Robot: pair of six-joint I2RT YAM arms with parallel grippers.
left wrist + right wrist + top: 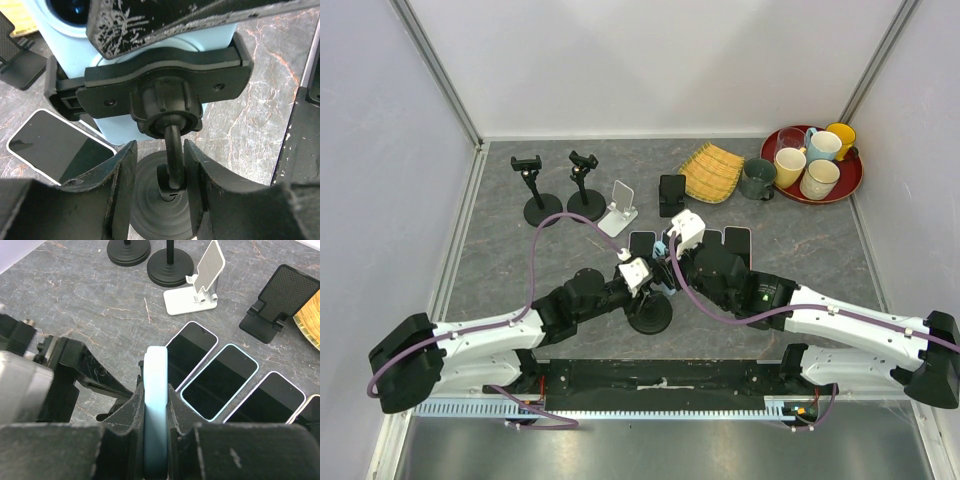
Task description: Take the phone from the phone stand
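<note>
Grey marbled tabletop (pixel 490 230), plain white walls (pixel 670 60). Light-blue phone (pixel 155 370) sits clamped in the phone stand (pixel 165 95), near centre, with the right gripper (pixel 154 400) clenched on its edge. Left gripper (pixel 160 150) straddles the stand's stem, jaws apart.

Top view: bright, even overhead light, soft shadows, sharp thru-out. Wrist views: fingers (pixel 120 200) at btm of frame blurry, too close to lens; table (pixel 90 305) beyond in focus; faint sheen on screens (pixel 220 382), mid-right.

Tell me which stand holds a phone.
The black stand nearest the robot: its clamp grips the light blue phone. The two tall black stands, the white stand and the black folding stand hold nothing.
</note>
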